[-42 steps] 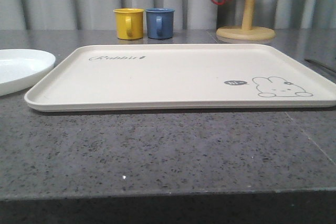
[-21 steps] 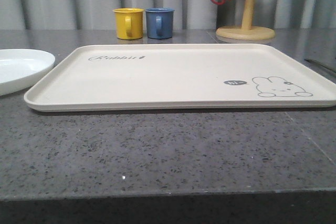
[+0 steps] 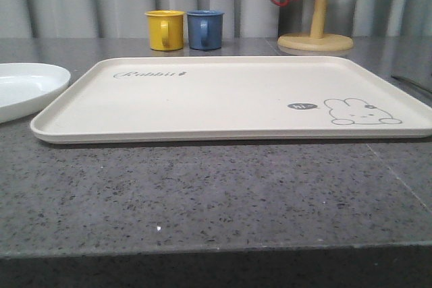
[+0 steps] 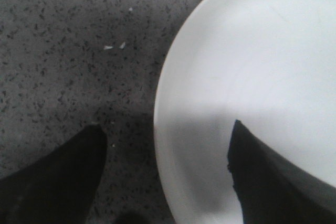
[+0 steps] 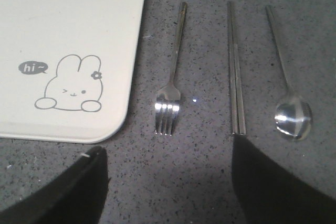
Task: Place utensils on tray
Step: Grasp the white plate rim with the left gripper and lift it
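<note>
The cream tray point(image 3: 229, 99) carries two readable markings. Near its far left corner, grey cursive script point(image 3: 150, 74) reads "Rabbit". Near its near right corner, a small dark oval speech bubble point(image 5: 32, 67) holds the word "hi~" in pale letters, just beside a line drawing of a winking rabbit point(image 5: 71, 85). No other text, brand or number can be read.

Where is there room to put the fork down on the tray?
Nearly anywhere: the tray is bare between the Rabbit script and the rabbit drawing. Beside the tray it is crowded, with the fork, the pair of chopsticks and the spoon lying side by side on the counter.
</note>
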`<control>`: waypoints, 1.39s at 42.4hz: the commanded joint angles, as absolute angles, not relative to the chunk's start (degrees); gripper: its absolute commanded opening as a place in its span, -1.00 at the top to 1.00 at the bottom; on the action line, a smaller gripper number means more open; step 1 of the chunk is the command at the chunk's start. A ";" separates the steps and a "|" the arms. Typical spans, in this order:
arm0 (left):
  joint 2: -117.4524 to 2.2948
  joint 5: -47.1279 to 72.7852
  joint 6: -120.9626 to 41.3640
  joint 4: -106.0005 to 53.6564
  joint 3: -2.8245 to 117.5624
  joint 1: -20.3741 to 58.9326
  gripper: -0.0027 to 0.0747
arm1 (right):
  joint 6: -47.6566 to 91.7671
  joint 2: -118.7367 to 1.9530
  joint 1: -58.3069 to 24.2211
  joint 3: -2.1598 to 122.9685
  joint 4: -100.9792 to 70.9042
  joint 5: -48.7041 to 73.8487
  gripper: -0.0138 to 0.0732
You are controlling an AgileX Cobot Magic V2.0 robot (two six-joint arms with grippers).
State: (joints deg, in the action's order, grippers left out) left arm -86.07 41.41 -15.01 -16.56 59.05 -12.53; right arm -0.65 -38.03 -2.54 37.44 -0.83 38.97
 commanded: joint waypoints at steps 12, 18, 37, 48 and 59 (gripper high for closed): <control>-86.12 38.58 -15.27 -18.02 60.93 -12.52 0.72 | -0.34 -38.55 -2.30 39.39 0.00 35.77 -0.53; -85.01 39.38 -15.27 -18.02 60.93 -12.52 0.98 | -0.34 -38.55 -2.30 39.39 0.00 35.77 -0.53; -79.42 42.37 -15.27 -22.98 72.34 -4.25 0.98 | -0.34 -38.55 -2.30 39.39 0.00 35.77 -0.53; -81.01 36.54 -15.27 -22.98 72.48 9.50 0.98 | -0.34 -38.55 -2.30 39.39 0.00 35.77 -0.53; -87.93 35.35 -15.27 -22.98 72.48 16.77 0.98 | -0.34 -38.55 -2.30 39.39 0.00 35.77 -0.53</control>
